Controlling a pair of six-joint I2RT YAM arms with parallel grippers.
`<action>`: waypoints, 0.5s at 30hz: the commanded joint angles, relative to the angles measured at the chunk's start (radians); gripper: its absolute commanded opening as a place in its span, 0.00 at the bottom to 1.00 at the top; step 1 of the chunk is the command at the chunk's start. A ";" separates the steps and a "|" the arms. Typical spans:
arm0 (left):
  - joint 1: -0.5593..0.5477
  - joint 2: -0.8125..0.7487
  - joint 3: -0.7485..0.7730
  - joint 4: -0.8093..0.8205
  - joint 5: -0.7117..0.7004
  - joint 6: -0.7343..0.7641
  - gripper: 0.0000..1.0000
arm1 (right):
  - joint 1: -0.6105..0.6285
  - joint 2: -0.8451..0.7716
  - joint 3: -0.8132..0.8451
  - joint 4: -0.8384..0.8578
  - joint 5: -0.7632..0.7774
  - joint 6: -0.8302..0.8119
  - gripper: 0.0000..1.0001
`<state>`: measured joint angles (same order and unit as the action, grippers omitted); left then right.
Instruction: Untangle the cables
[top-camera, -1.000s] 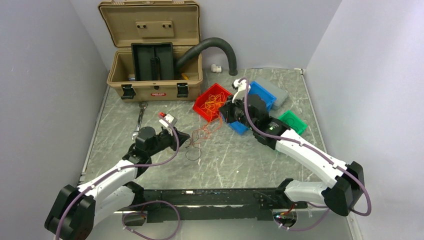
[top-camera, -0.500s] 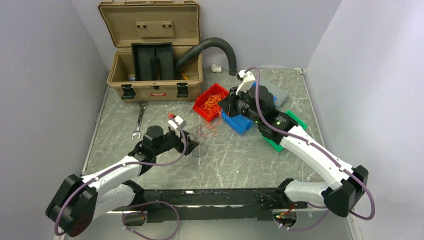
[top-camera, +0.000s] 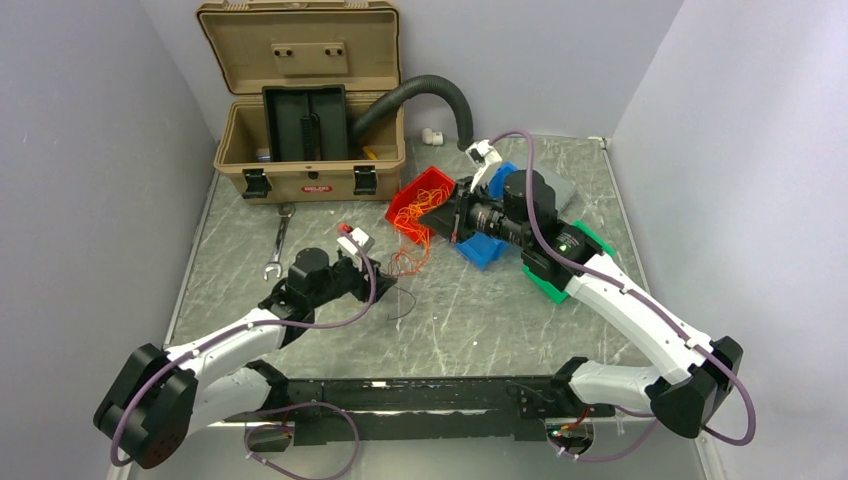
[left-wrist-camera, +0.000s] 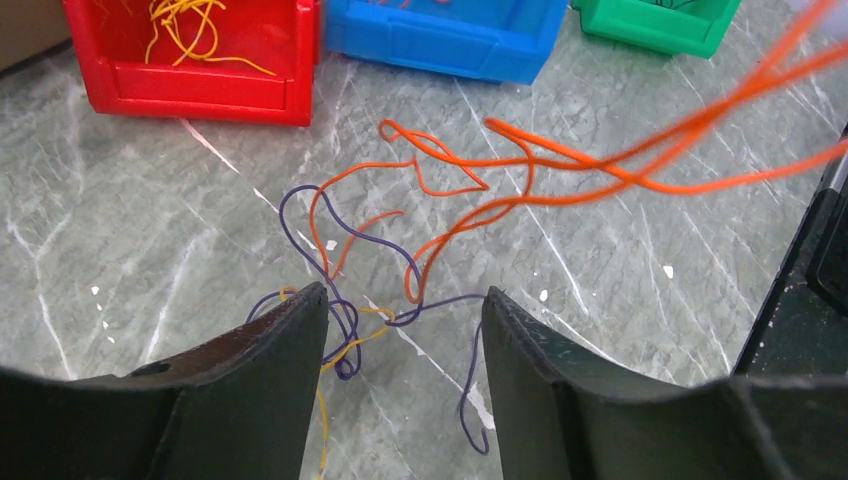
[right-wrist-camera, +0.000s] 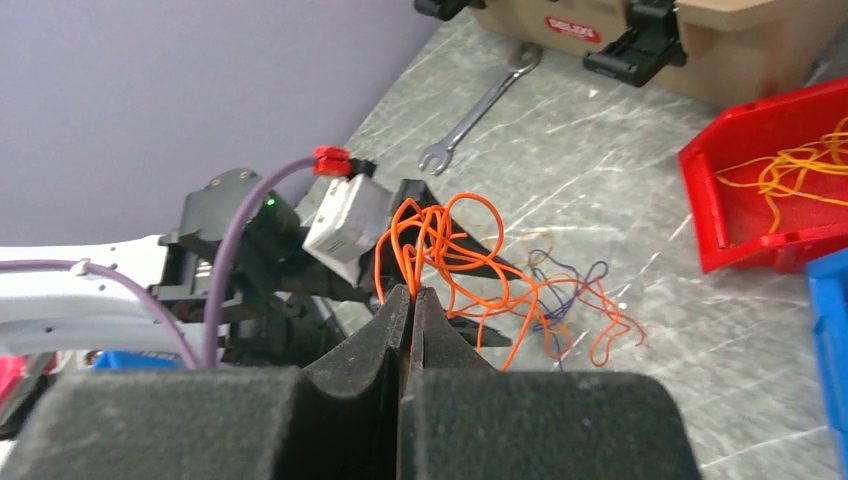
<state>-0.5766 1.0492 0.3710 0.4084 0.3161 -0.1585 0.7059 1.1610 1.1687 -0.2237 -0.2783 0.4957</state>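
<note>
From the middle of the table (top-camera: 480, 330), seen from above, we find the toolbox (top-camera: 310, 150) at eleven o'clock, the hose (top-camera: 420, 85) arching from it toward twelve. The wrench (top-camera: 278, 240) lies at ten, before the toolbox. Three bins (top-camera: 483, 252) sit side by side at one; the cables (top-camera: 405, 262) sprawl left of them, and more wires rest in the bin nearest the toolbox (top-camera: 402, 222).

The cables (left-wrist-camera: 680, 185) look smooth-coated, the table (left-wrist-camera: 120, 230) polished, the red bin (left-wrist-camera: 200, 85) glossy plastic.
</note>
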 joint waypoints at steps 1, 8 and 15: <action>-0.006 0.032 0.058 0.033 0.011 0.005 0.59 | 0.002 -0.049 -0.018 0.083 -0.101 0.080 0.00; -0.007 0.059 0.085 0.019 0.013 -0.013 0.19 | 0.001 -0.078 -0.031 0.041 -0.039 0.081 0.00; -0.007 0.037 0.093 -0.039 -0.061 -0.016 0.00 | 0.001 -0.114 -0.032 -0.071 0.214 0.055 0.00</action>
<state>-0.5785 1.1156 0.4374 0.3866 0.3134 -0.1738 0.7067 1.0958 1.1385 -0.2260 -0.2760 0.5583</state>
